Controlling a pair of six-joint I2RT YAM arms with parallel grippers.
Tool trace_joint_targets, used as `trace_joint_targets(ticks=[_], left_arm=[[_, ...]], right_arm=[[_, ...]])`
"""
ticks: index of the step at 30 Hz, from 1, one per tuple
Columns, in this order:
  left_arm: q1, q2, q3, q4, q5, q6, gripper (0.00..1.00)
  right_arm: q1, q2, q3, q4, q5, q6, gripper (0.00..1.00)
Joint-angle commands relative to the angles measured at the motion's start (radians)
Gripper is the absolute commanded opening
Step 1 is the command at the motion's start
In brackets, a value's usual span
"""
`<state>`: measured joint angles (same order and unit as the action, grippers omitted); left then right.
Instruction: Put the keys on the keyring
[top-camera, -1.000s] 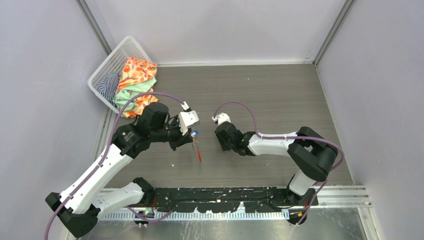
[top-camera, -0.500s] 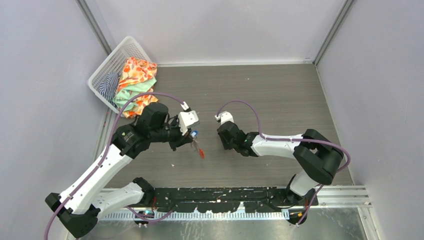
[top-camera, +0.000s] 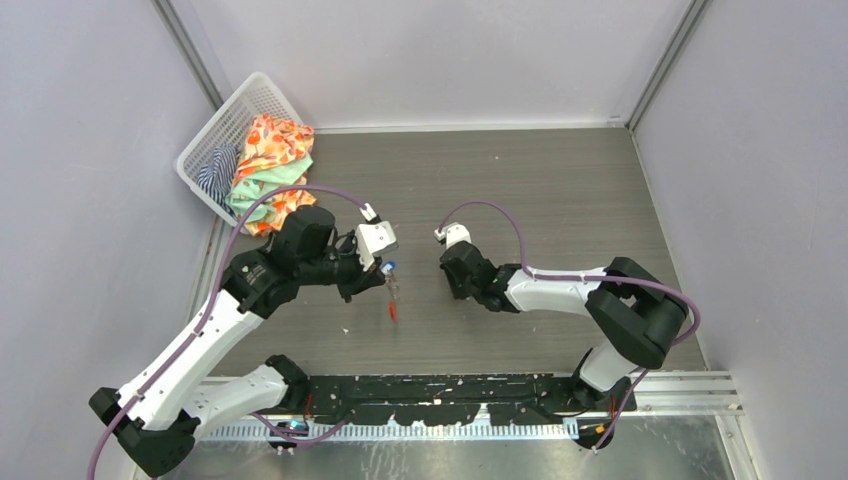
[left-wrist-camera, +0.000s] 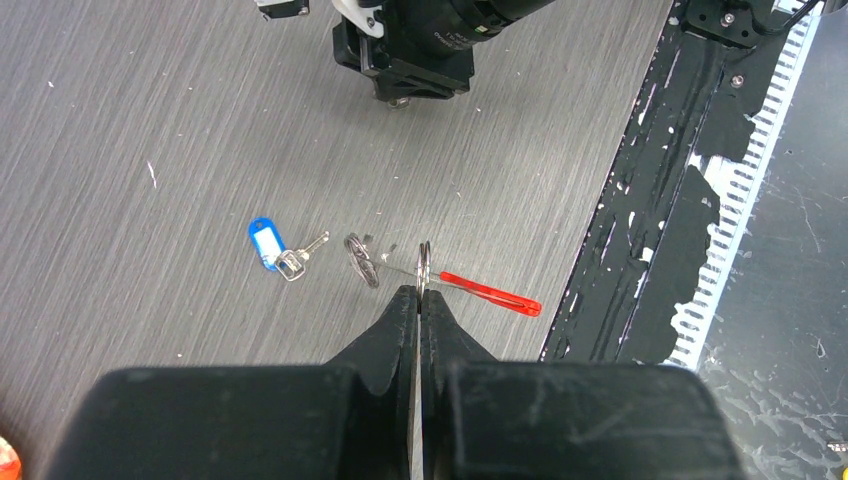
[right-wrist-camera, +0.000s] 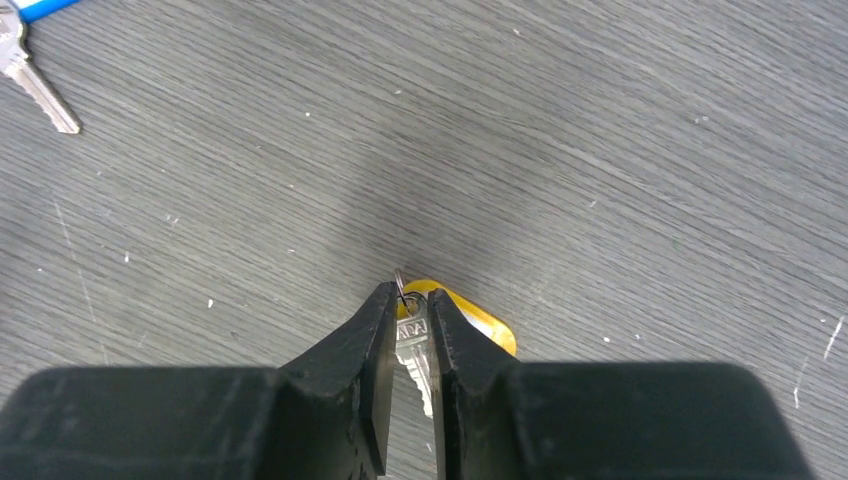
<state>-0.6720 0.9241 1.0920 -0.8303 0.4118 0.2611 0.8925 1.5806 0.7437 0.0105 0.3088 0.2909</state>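
Right gripper (right-wrist-camera: 410, 300) was closing around yellow key's head end; left gripper (left-wrist-camera: 418, 296) clamped keyring (left-wrist-camera: 424, 265). Key needed firm, level grip before approaching keyring.

Two keys are showing: one blue-headed key (left-wrist-camera: 272, 246) and one yellow-headed key (right-wrist-camera: 470, 316); one keyring (left-wrist-camera: 424, 262) is carrying one red tag (left-wrist-camera: 490, 293). One white basket (top-camera: 215, 125) is holding three crumpled cloths (top-camera: 272, 148).

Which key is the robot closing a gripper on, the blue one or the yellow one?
The yellow key, which the right gripper is still closing on. The blue key lies alone on the table, touched by nothing.
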Motion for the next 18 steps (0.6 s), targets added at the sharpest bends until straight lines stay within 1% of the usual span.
trace_joint_targets(ticks=[1,7,14,18], left_arm=[[0.006,-0.019,0.033,0.03,0.014,-0.015,0.0],[0.006,-0.016,0.035,0.032,0.011,-0.013,0.0],[0.006,-0.013,0.04,0.036,0.013,-0.015,0.0],[0.006,-0.012,0.041,0.036,0.014,-0.02,0.0]], right_arm=[[-0.002,-0.026,0.003,0.054,-0.018,0.0,0.22],[-0.002,-0.036,-0.009,0.046,-0.022,-0.002,0.18],[-0.001,-0.044,-0.016,0.032,-0.007,-0.004,0.17],[-0.005,-0.047,-0.02,0.035,-0.005,-0.006,0.11]])
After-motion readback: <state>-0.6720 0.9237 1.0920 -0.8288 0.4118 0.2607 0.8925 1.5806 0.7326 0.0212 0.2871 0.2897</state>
